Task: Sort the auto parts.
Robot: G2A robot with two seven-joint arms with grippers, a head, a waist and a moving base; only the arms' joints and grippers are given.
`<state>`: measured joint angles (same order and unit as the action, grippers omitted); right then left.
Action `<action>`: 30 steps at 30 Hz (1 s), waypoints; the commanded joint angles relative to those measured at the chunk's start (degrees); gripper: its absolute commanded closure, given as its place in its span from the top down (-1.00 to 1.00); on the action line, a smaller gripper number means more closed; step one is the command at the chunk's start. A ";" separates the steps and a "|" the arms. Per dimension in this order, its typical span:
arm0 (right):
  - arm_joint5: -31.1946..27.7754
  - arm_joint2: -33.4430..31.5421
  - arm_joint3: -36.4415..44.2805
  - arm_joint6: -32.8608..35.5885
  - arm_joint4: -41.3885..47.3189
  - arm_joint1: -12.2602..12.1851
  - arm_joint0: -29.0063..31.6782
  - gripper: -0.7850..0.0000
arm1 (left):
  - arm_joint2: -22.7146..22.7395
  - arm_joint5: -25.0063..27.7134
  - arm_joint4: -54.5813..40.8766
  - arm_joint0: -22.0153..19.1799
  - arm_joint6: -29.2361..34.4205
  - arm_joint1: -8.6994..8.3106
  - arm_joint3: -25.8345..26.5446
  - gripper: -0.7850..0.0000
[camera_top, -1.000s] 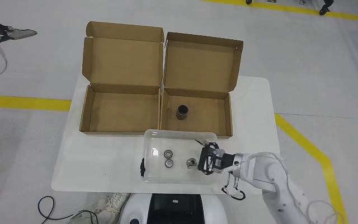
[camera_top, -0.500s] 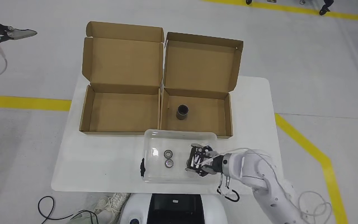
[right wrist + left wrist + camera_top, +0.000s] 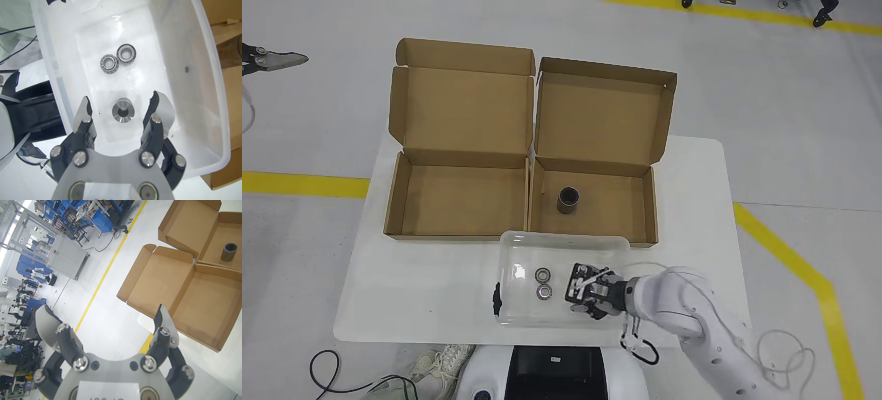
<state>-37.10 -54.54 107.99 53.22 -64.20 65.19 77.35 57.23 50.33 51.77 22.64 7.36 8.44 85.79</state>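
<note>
The right claw (image 3: 121,97) is held wide open inside the bin (image 3: 206,79), with nothing gripped. The sleeve (image 3: 123,112) is seen between its fingers, untouched. Two bearings (image 3: 109,64) lie just beyond the tips. The left claw (image 3: 103,307) is spread open and empty.

The floor (image 3: 322,130) was pale grey, smooth and glossy, marked with yellow lines (image 3: 302,184). A white table (image 3: 697,190) with rounded corners stood on it. Farther off, the left wrist view recorded an aluminium-framed enclosure (image 3: 64,255) with grey panels, blue workbenches (image 3: 94,215) behind it, dark office chairs (image 3: 17,344), and a black cable (image 3: 94,250) trailing across the floor. Lighting was bright and even.
</note>
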 commanded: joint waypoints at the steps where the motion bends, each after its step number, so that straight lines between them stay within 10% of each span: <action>1: 1.04 0.70 -0.29 1.41 0.13 0.08 -0.57 0.42 | 0.00 0.00 0.00 0.00 0.00 0.00 0.00 1.00; 20: 6.81 5.46 -4.87 6.40 1.32 0.64 -4.25 0.22 | 0.00 0.00 0.00 0.00 0.00 0.00 0.00 1.00; 30: 8.42 6.72 -6.16 7.13 2.15 0.82 -5.78 -0.58 | 0.00 0.00 0.00 0.00 0.00 0.00 0.00 1.00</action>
<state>-28.83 -47.86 101.86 60.25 -62.04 66.02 71.63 57.23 50.33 51.77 22.64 7.36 8.44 85.79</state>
